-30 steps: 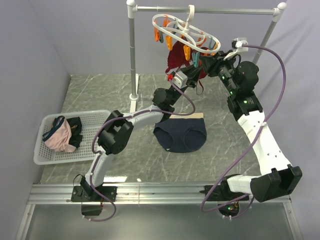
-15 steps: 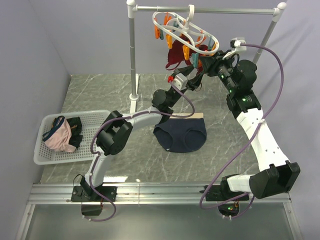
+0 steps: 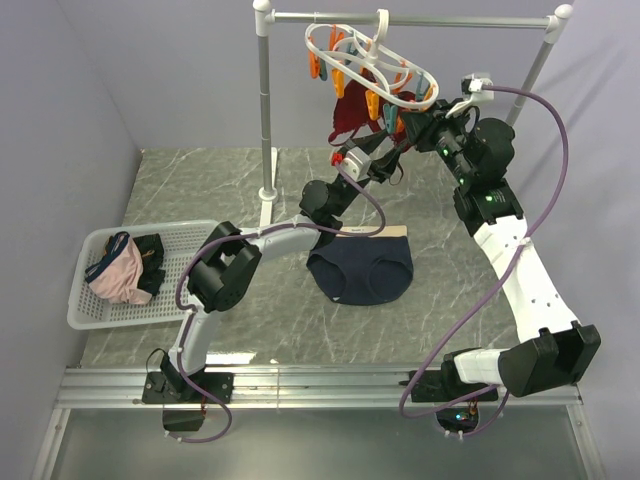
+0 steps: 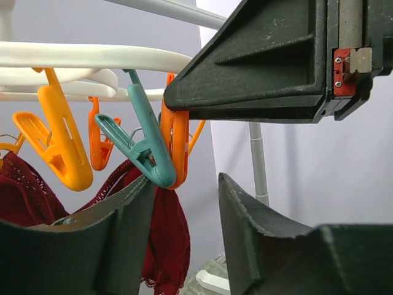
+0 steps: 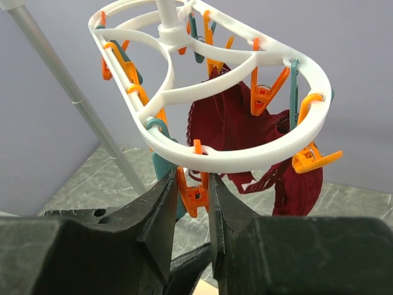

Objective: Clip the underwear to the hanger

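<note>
Navy underwear (image 3: 360, 270): lay flat and spread out near the middle of the bench (image 3: 200, 190), unclipped and apart from both grippers.
White hanger (image 3: 375, 62): hung by its hook from the rail (image 3: 450, 20), over the far half of the bench.
Maroon garment (image 3: 347, 118): dangled from the hanger's clips.
Right gripper (image 5: 192, 179): jaws narrow, pinched on an orange clip (image 5: 195, 198) under the ring's near rim.
Left gripper (image 4: 186, 184): jaws parted, nothing held; a teal clip (image 4: 144, 153) hung right at one finger's tip.
Basket (image 3: 80, 310): at the bench's left edge, with a pink garment (image 3: 118, 280) inside.
</note>
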